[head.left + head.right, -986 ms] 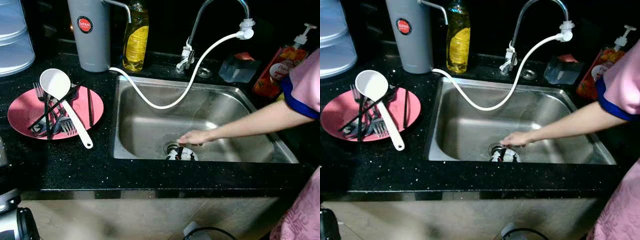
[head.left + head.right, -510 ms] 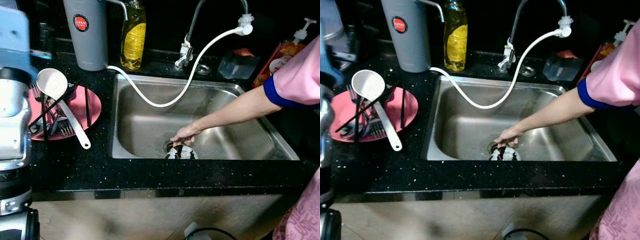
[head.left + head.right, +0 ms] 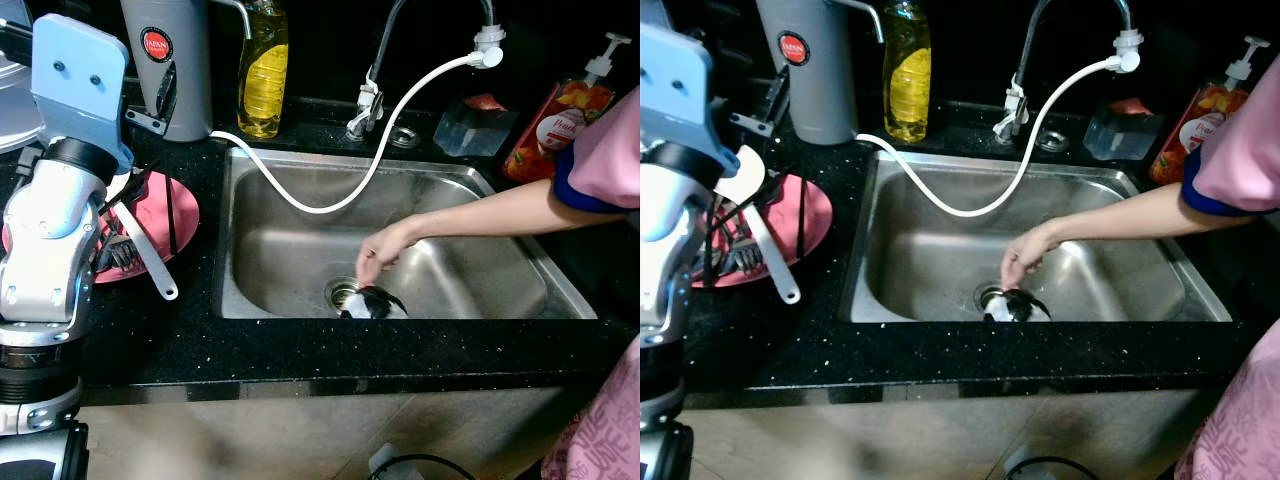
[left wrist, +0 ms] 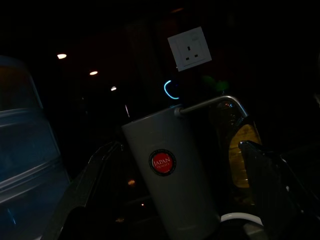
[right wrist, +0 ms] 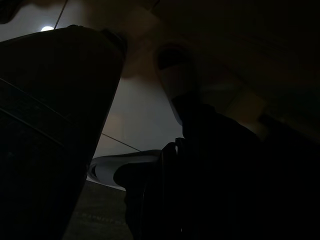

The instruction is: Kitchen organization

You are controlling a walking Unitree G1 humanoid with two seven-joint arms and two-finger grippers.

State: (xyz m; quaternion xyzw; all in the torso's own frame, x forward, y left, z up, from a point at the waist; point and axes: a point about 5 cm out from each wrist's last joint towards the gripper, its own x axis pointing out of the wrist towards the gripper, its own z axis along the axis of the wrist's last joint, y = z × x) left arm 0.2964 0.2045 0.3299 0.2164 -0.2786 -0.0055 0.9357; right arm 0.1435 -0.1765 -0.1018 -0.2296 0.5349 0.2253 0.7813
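A pink plate [image 3: 181, 206] on the black counter left of the sink holds forks, black chopsticks and a white ladle [image 3: 151, 271]. My left arm is raised over that plate. Its gripper [image 3: 155, 105] is open and empty, just in front of the grey filter canister [image 4: 175, 185]. In the left wrist view the two black fingers [image 4: 267, 190] stand wide apart on either side of the canister. A person's hand [image 3: 379, 249] reaches into the steel sink [image 3: 290, 250], over a dark shiny object [image 3: 372, 302] at the drain. The right wrist view is very dark.
A yellow soap bottle [image 3: 262, 75] stands beside the canister. The faucet [image 3: 368, 98] carries a white hose [image 3: 330, 208] looping over the sink. A red pump bottle [image 3: 548, 128] and a clear box [image 3: 468, 130] sit behind the sink. A translucent container [image 4: 25, 165] stands at far left.
My left arm has risen into view over the pink plate, toward the canister. The person's hand has lifted slightly above the drain. The camera has shifted a little.
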